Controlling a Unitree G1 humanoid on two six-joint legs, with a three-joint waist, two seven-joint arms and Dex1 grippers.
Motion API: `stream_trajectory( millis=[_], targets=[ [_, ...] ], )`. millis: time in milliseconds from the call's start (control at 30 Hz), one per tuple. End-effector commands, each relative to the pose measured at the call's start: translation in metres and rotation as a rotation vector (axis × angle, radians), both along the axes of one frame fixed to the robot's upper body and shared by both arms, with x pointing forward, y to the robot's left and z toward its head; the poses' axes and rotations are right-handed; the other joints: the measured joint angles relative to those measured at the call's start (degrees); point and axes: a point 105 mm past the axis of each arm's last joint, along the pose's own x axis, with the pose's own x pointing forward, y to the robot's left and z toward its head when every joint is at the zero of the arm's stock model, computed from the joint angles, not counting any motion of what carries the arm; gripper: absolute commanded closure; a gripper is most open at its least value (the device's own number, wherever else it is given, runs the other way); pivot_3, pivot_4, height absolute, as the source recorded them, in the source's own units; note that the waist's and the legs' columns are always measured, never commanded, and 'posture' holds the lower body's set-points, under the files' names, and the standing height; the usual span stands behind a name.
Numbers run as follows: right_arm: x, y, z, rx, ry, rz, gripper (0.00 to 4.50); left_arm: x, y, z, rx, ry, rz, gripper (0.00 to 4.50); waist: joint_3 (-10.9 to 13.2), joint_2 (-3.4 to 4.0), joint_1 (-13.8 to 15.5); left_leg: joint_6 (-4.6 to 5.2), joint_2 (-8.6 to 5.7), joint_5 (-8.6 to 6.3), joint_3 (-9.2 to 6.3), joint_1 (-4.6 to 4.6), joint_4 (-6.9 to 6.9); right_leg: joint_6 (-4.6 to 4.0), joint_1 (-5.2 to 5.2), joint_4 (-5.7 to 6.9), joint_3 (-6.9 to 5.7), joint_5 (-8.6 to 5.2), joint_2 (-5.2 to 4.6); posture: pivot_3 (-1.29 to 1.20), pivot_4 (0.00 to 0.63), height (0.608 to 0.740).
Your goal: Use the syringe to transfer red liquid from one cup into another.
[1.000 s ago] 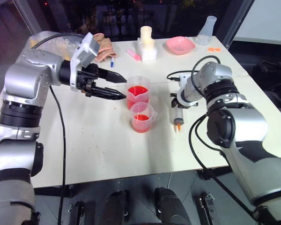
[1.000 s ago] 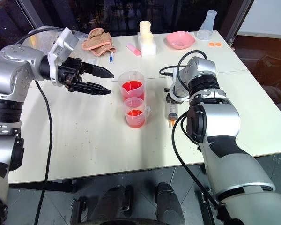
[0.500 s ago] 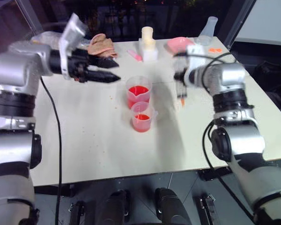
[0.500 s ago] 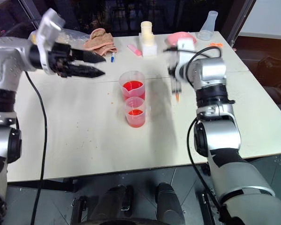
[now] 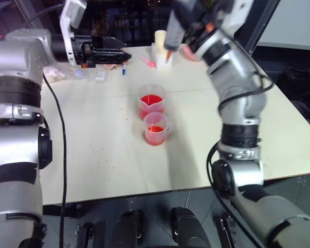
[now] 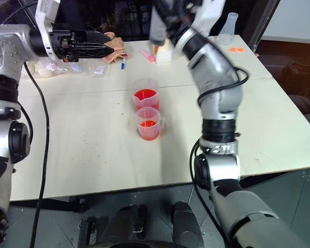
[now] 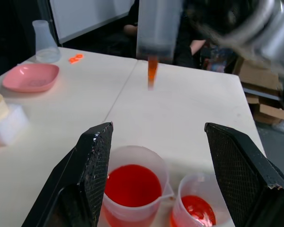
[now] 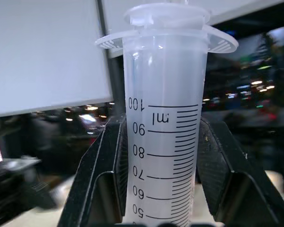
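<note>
Clamping the syringe (image 8: 163,118) between its two black fingers, the right gripper (image 5: 188,23) holds the clear plastic barrel high above the table (image 5: 93,150), its small orange tip (image 7: 152,73) pointing down and its flat flange at the other end. Printed on the barrel are black graduation lines with the numbers 100, 90, 80, 70, 60 and 50 and the letters "ml", seen upside down in the right wrist view; the stretch of barrel between the fingers looks cloudy white with no red in it.

The left gripper (image 7: 156,184) is raised level with its jaws wide apart and nothing between them; its fingers (image 7: 92,170) are black with a fine textured face. Seen between those open jaws, two clear plastic beakers with pour spouts stand on the pale tabletop, just beside each other. The larger beaker (image 5: 152,106) holds the red liquid (image 7: 132,184), translucent and bright, to roughly half its height. The smaller beaker (image 5: 156,129) holds a shallower pool of the same red. The syringe tip hangs beyond the beakers, well above them and apart from both.

Farther off on the table lie a shallow pink dish (image 7: 31,78), a clear conical flask (image 7: 43,42), small orange bits (image 7: 75,58), a white foam block (image 7: 7,125) with a cream cylinder on it, a crumpled tan cloth (image 6: 113,41), a pink marker (image 6: 147,55) and a small blue-capped pen (image 6: 122,63).
</note>
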Motion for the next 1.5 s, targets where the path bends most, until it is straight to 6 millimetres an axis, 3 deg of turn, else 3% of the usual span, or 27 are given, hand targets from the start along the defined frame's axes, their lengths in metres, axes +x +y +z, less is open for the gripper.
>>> stream_trajectory(
  millis=[33,233,533,1000,1500],
  targets=[
    [-0.003,0.019,-0.018,-0.025,-0.079,-0.001,3.07,-0.019,0.001,0.027,-0.019,-0.075,-0.041,1.25,0.0,0.01,-0.1,0.00,0.00,0.00,0.00,0.00,0.00,0.00,0.00,0.01,0.01,0.00,0.01,0.00,0.150,0.740],
    [0.009,0.036,-0.058,-0.082,-0.070,-0.027,3.07,-0.028,-0.002,0.028,-0.018,-0.074,-0.044,1.25,0.0,0.01,0.0,-0.07,-0.01,0.03,-0.02,0.01,-0.01,0.00,0.00,0.00,0.02,0.00,0.00,0.00,0.150,0.740],
    [0.015,0.041,-0.094,-0.143,-0.046,-0.042,3.07,-0.021,-0.009,0.020,-0.035,-0.060,-0.024,1.25,0.0,0.01,0.1,-0.22,-0.01,0.12,-0.05,0.03,-0.02,-0.01,-0.01,-0.03,0.02,0.00,0.00,0.00,0.150,0.740],
    [0.009,0.048,-0.103,-0.161,-0.043,-0.036,3.07,0.003,-0.022,0.004,-0.035,-0.033,-0.002,1.25,0.0,0.01,0.0,-0.38,-0.01,0.21,-0.05,0.05,-0.05,-0.01,-0.02,-0.03,0.02,0.00,0.02,0.00,0.150,0.740],
    [0.005,0.051,-0.108,-0.174,-0.031,-0.016,3.07,0.002,-0.040,0.004,-0.055,-0.034,-0.063,1.25,0.0,0.01,0.0,-0.33,-0.01,0.18,-0.07,0.05,-0.05,-0.01,-0.01,-0.03,0.02,0.00,0.02,0.00,0.150,0.740]
  ],
)
